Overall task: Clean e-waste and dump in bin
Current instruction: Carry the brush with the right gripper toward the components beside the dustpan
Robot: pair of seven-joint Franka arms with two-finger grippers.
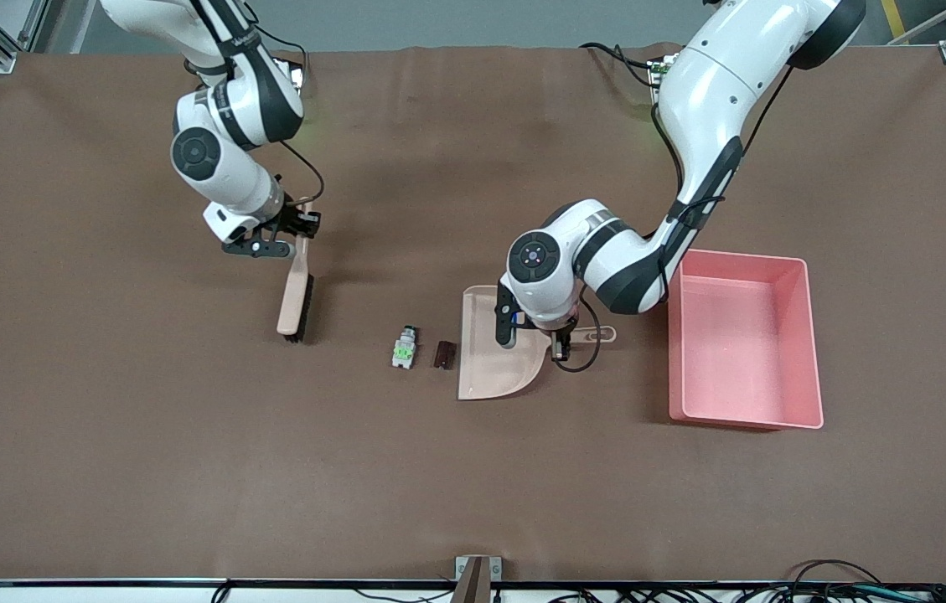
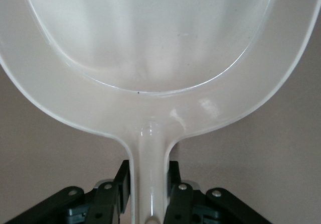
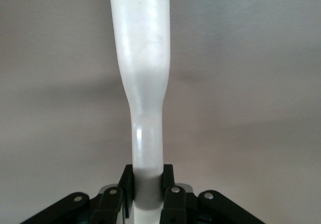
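Two scraps of e-waste lie side by side on the brown table: a white-and-green component (image 1: pixel 404 349) with a dark cylindrical tip pointing away from the front camera, and a small dark block (image 1: pixel 444 354) toward the left arm's end. The pink bin (image 1: pixel 813 335) sits upright, open-topped, farther toward that same end

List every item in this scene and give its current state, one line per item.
Left gripper: shut on dustpan handle.
Right gripper: shut on brush handle.
Dustpan: on table, empty.
Brush: held, bristles down.
E-waste: loose on table.
Bin: upright, empty.
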